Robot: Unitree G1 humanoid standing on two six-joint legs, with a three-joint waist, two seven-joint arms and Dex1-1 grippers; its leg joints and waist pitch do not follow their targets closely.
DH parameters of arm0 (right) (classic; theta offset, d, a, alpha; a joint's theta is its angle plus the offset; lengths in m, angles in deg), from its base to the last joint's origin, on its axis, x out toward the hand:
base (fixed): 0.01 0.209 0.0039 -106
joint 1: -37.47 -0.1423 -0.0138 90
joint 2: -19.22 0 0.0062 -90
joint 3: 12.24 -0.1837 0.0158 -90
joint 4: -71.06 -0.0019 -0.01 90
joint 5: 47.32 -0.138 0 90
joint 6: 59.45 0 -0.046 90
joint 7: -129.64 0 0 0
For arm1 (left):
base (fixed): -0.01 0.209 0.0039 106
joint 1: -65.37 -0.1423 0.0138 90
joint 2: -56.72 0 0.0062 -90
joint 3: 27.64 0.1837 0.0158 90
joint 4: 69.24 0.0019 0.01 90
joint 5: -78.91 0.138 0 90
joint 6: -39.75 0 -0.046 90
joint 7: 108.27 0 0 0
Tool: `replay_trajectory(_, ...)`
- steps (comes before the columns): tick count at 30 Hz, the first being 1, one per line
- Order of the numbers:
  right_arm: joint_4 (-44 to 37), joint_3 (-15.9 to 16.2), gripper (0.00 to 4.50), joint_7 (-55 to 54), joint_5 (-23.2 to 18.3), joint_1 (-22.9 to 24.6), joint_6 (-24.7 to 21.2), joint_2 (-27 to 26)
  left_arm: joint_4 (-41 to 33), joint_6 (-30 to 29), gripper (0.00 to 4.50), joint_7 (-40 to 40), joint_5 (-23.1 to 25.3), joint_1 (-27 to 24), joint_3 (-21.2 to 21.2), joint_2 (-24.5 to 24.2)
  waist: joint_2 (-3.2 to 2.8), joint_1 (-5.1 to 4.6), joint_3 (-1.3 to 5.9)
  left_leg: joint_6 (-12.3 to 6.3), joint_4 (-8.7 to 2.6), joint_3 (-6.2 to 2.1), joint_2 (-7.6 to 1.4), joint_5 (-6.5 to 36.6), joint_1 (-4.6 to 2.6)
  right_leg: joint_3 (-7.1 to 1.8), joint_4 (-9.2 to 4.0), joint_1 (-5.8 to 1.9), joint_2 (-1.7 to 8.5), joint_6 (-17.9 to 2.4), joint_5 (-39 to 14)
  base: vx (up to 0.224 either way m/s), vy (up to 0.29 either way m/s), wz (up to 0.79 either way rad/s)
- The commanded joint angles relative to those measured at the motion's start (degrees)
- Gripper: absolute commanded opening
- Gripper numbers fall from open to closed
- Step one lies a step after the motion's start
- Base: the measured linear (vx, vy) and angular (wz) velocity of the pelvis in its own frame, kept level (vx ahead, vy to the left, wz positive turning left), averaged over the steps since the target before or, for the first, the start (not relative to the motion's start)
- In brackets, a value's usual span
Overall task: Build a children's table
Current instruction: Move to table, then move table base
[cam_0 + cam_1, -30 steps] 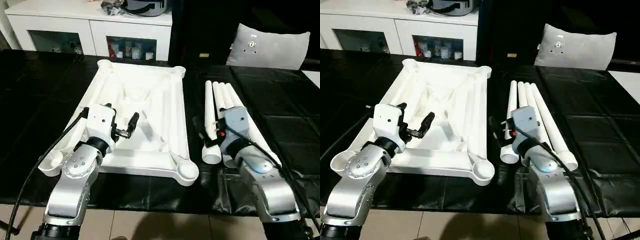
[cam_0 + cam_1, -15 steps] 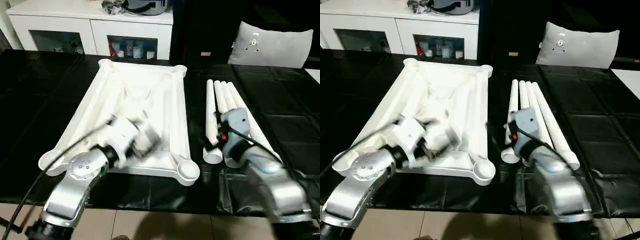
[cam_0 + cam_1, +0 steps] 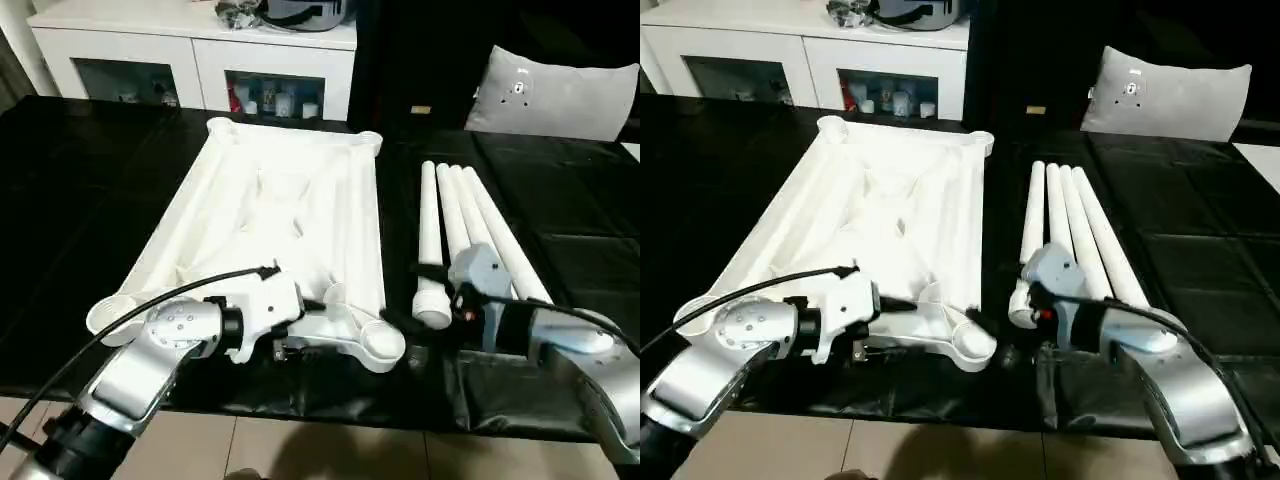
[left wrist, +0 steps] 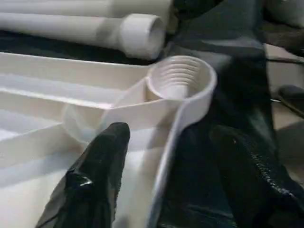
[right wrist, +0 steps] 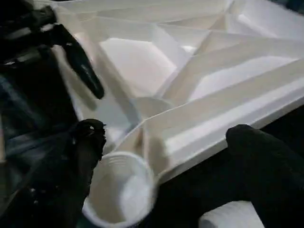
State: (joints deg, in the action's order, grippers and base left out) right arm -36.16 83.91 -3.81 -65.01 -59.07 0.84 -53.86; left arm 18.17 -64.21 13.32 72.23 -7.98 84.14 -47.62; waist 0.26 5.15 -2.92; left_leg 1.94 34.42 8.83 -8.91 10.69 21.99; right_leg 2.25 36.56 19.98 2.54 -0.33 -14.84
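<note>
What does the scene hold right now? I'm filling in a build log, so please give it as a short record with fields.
tabletop: white, lying underside up on the black surface
near right corner socket: open, no leg in it
legs: four, lying side by side, right of the tabletop, none fitted
left hand: at the tabletop's near edge, fingers either side of the rim, open
right hand: by the near corner socket, open, holding nothing
background: white cabinet, grey pillow

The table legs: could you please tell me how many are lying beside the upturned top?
4 legs, side by side on the black surface, right of the table top: leftmost, second, third, rightmost. The right arm covers the near ends of all but the leftmost.
</note>
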Motion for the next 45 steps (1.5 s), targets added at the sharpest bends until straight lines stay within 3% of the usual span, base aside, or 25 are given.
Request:
replay_trajectory(1, -1.25, 0.09, 4.50, 0.54, -0.77, 0.01, -1.60, 0.88, 1.07, 0.43, 2.72, -0.72, 0.97, 1.55, 1.23, -0.15, -0.33, 0.14, 2.94, -1.20, -4.55, -1.48, -4.67, 9.63, -1.43, -3.05, -4.53, -1.23, 6.22, -11.92, -0.62, 0.000, 0.000, 0.00)
replay_trajectory(11, -1.68, 1.44, 4.50, -0.04, 0.95, 0.67, -2.43, 2.05, 8.44, 1.87, 1.81, -3.49, 2.28, 5.65, 2.68, 1.21, -0.46, 0.28, 3.16, -1.52, -4.24, -1.50, -4.64, 7.80, -1.33, -2.97, -4.18, -1.50, 6.35, -13.17, 3.15, 0.000, 0.000, 0.00)
replay_trajectory(16, -1.26, 2.10, 4.50, -0.23, 0.97, 0.76, -2.17, 2.22, 10.48, 3.38, 1.33, -3.96, 2.88, 6.39, 3.29, 1.39, -0.51, 0.33, 3.13, -1.48, -4.28, -1.51, -4.71, 8.50, -1.38, -2.97, -4.24, -1.53, 6.42, -13.53, 2.54, 0.000, 0.000, 0.00)
replay_trajectory(19, -1.11, 2.11, 4.50, -0.09, 0.98, 1.14, -1.96, 2.04, 11.86, 3.94, 1.28, -4.10, 3.39, 6.68, 3.59, 1.99, -0.62, 0.33, 3.15, -1.24, -4.30, -1.52, -4.80, 8.72, -1.40, -2.97, -4.20, -1.55, 6.47, -13.64, 2.12, 0.000, 0.000, 0.00)
replay_trajectory(21, -1.31, 2.06, 4.50, 0.10, 0.65, 1.53, -2.00, 1.82, 12.97, 4.18, 0.91, -4.13, 3.68, 6.93, 3.68, 2.59, -0.56, 0.39, 3.19, -1.32, -4.27, -1.50, -4.82, 8.78, -1.44, -2.99, -4.22, -1.53, 6.48, -13.65, 2.50, 0.000, 0.000, 0.00)
replay_trajectory(25, -1.29, 2.12, 4.50, -0.12, 0.53, 1.64, -1.83, 1.55, 14.64, 4.67, 0.87, -4.03, 4.28, 7.49, 4.15, 2.91, -0.46, 0.45, 3.19, -1.52, -4.29, -1.53, -4.79, 8.62, -1.42, -2.94, -4.16, -1.58, 6.50, -13.86, 2.76, 0.000, 0.000, 0.00)
replay_trajectory(27, -1.52, 2.24, 4.50, -0.16, 0.29, 1.76, -1.85, 1.48, 15.80, 5.37, 0.43, -3.63, 5.17, 7.79, 4.25, 3.15, -0.42, 0.43, 3.15, -1.67, -4.26, -1.50, -4.82, 8.45, -1.37, -2.99, -4.23, -1.59, 6.54, -13.82, 2.70, 0.000, 0.000, 0.00)
replay_trajectory(36, -2.55, 2.79, 4.50, -0.65, 0.11, 1.80, -2.47, 0.74, 18.07, 6.33, 0.05, -2.84, 5.77, 7.62, 2.44, 1.88, -0.19, 0.11, 3.16, -1.91, -4.24, -1.48, -4.71, 8.28, -1.21, -2.95, -4.18, -1.69, 6.65, -13.74, 2.37, 0.000, 0.000, 0.00)
replay_trajectory(40, -2.81, 2.98, 4.50, -1.12, 0.00, 1.46, -2.66, 0.21, 19.14, 6.79, 0.05, -2.21, 5.79, 7.76, 0.82, 0.97, -0.27, 0.12, 3.00, -1.69, -4.23, -1.37, -4.74, 9.14, -1.40, -3.02, -4.45, -1.43, 6.57, -13.71, -0.29, 0.000, 0.000, 0.00)
replay_trajectory(41, -2.80, 3.19, 4.50, -1.31, 0.18, 1.20, -2.67, 0.04, 19.16, 7.04, 0.05, -2.15, 5.74, 7.68, 0.25, 0.36, 0.07, 0.03, 2.92, -1.27, -4.39, -1.34, -4.79, 10.04, -1.41, -3.03, -4.58, -1.39, 6.51, -13.43, -1.99, 0.000, 0.000, 0.00)
replay_trajectory(45, -2.64, 3.58, 4.50, -1.67, 0.65, 0.55, -2.60, -0.33, 19.30, 8.31, 0.05, -1.49, 5.62, 7.52, -0.61, 0.23, -0.25, 0.04, 2.98, -0.62, -4.50, -1.40, -4.85, 10.41, -1.56, -3.02, -4.46, -1.22, 6.43, -13.03, -2.77, 0.000, 0.000, 0.00)
